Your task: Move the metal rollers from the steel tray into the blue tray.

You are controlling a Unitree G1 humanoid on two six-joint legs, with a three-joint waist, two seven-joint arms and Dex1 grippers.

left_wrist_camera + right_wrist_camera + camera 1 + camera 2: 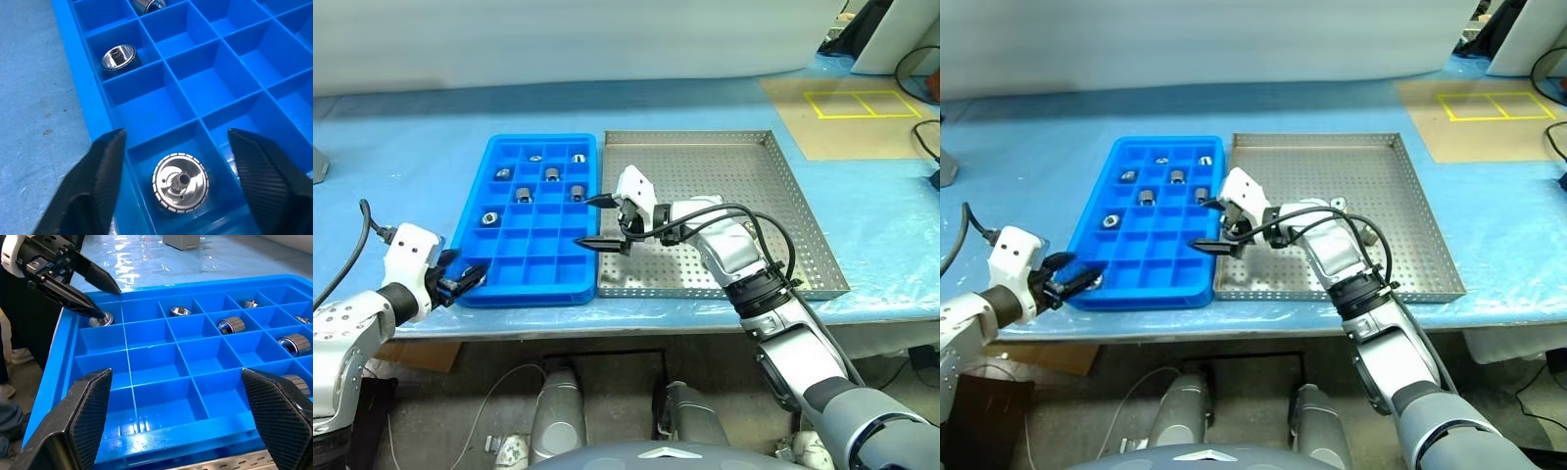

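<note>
The fingers [105, 181] of the left gripper [467, 281] are seen spread apart on either side of a metal roller [180, 182] that lies flat in the corner compartment of the blue tray [475, 211] nearest the robot's left; nothing is clamped between them, so the roller appears to have been set down there and freed. The right gripper [604, 221] is held with its fingers wide apart and empty, poised over the seam where the blue tray meets the steel tray [783, 166], pointing toward the robot's left across the compartments. That stance is judged to be a waiting or transit pose, kept clear of the left arm's work. Further out, several other metal rollers [525, 194] are seen resting singly in compartments toward the far end of the blue tray, one to a cell, which suggests the grid is being used to keep them apart. One more roller [1337, 204] is glimpsed on the perforated floor of the steel tray, just behind the right arm; whether others lie hidden under that arm cannot be told. The two trays are set side by side, touching, on the blue-covered table [401, 147], so that each transfer is kept short.
</note>
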